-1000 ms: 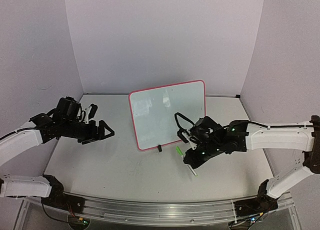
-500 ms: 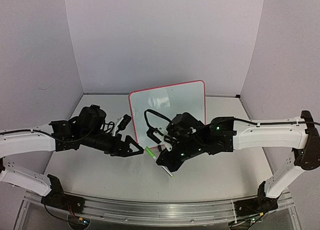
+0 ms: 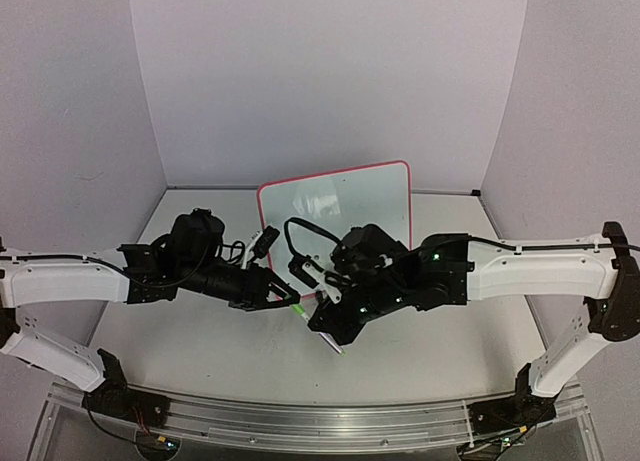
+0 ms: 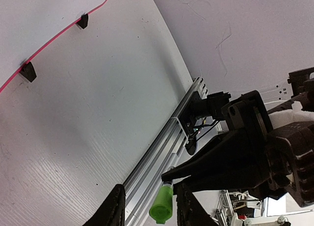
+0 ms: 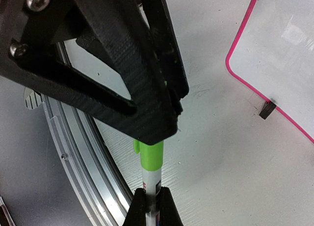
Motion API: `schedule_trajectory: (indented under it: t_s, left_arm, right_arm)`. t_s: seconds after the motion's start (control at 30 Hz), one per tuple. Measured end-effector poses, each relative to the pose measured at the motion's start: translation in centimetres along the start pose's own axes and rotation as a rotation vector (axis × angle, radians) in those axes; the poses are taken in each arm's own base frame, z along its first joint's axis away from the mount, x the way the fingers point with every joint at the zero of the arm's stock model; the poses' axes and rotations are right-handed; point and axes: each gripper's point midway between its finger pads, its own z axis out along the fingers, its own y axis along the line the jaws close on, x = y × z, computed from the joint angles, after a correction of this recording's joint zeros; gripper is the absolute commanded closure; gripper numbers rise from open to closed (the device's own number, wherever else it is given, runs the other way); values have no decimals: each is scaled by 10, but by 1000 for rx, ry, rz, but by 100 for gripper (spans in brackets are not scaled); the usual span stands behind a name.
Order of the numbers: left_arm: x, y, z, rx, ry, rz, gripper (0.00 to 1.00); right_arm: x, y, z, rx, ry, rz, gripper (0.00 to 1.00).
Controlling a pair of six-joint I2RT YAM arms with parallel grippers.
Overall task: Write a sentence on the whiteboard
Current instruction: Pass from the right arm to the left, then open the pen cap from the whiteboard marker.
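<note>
The left tool (image 3: 284, 299) has been swung in and half-closed around the green cap (image 4: 162, 210) of the marker (image 5: 150, 179), which is clenched in the right tool (image 5: 151, 205); a gap is seen beside the cap. The whiteboard (image 3: 340, 216), propped just behind, is blank: uncapping is judged next.

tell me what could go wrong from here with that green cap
1. The green cap sits off-centre inside the left tool; closing could knock it askew.
2. The right tool pinches the marker by its slim barrel, so a pull might slide it out.
3. The whiteboard stands propped behind them; a jerk could tip it.
</note>
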Motion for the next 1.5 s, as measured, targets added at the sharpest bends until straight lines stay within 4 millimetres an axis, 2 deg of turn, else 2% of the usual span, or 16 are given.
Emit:
schedule_trajectory:
  t_s: [0.2, 0.27, 0.37, 0.4, 0.47, 0.5, 0.57, 0.63, 0.73, 0.9, 1.0, 1.17, 1.3, 1.4, 1.5]
  left_arm:
    - [4, -5, 4, 33, 24, 2, 90]
    - [5, -6, 4, 42, 30, 2, 99]
    - [5, -9, 4, 55, 32, 9, 100]
    - [4, -9, 4, 53, 30, 9, 100]
    - [3, -8, 3, 48, 21, 10, 100]
    - [1, -8, 2, 42, 9, 12, 100]
    - [-3, -7, -2, 26, -22, 14, 100]
    - [-10, -6, -7, 4, -68, 12, 100]
    - [-24, -1, -16, -8, -147, -12, 100]
    - [-44, 24, -28, -5, -276, -102, 100]
    - [-54, 25, -34, 30, -334, -121, 100]
    - [-71, -7, -48, 173, -419, -79, 100]
    - [-79, -30, -60, 260, -458, -37, 100]
    - [-81, -39, -65, 296, -468, -19, 100]
    - [-81, -44, -67, 315, -469, -7, 100]
  right_arm:
    - [0, -3, 1, 17, -3, -3, 100]
    - [0, -5, 1, 26, -3, -3, 100]
    - [0, -7, 2, 44, -5, -4, 100]
    - [-1, -7, 2, 49, -7, -5, 92]
    - [-2, -9, 2, 60, -13, 0, 55]
    - [-3, -10, 2, 70, -19, 9, 41]
    - [-6, -17, 1, 100, -34, 33, 23]
    - [-8, -25, 0, 116, -57, 68, 13]
    - [-9, -44, -4, 123, -106, 162, 5]
    - [-16, -78, -15, 88, -244, 356, 2]
    - [-27, -84, -21, 28, -352, 438, 2]
    - [-49, -70, -28, -125, -508, 525, 4]
    - [-73, -56, -42, -256, -618, 544, 10]
    - [-90, -42, -53, -364, -681, 532, 19]
    - [-98, -31, -56, -444, -695, 517, 23]
